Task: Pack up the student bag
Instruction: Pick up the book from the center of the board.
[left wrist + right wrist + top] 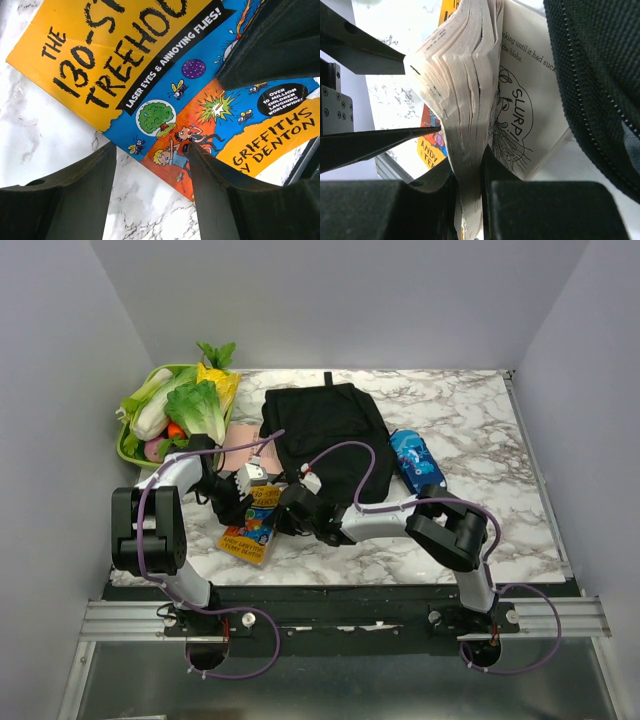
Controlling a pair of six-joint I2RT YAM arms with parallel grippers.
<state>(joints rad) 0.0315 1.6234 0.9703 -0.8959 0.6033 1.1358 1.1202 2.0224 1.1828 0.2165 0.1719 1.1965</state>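
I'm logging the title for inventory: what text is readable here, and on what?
"THE 130-ST... TREEHOU...", cut off by the frame: book cover.
"LASER EYES & ANNOYING FLIES!": black banner on it.
"OVER 10 MILLION CHILDREN LAUGHING WORLDWIDE!": black badge.
"GRIFFITHS", "DENTON": yellow strip.
"SLURP!": inside page.
Printed line above it: partly hidden, unreadable as a whole.
Top-view lettering: too small to read.

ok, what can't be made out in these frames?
- Bag opening: top view, the right arm crosses its near edge; open or zipped, cannot tell.
- Book title: left wrist view, cut off by the top edge and a dark shape at upper right.
- Pink item beside the bag: top view, partly covered, too small to identify.
- How many pages the right gripper pinches: right wrist view, cut off at the bottom.
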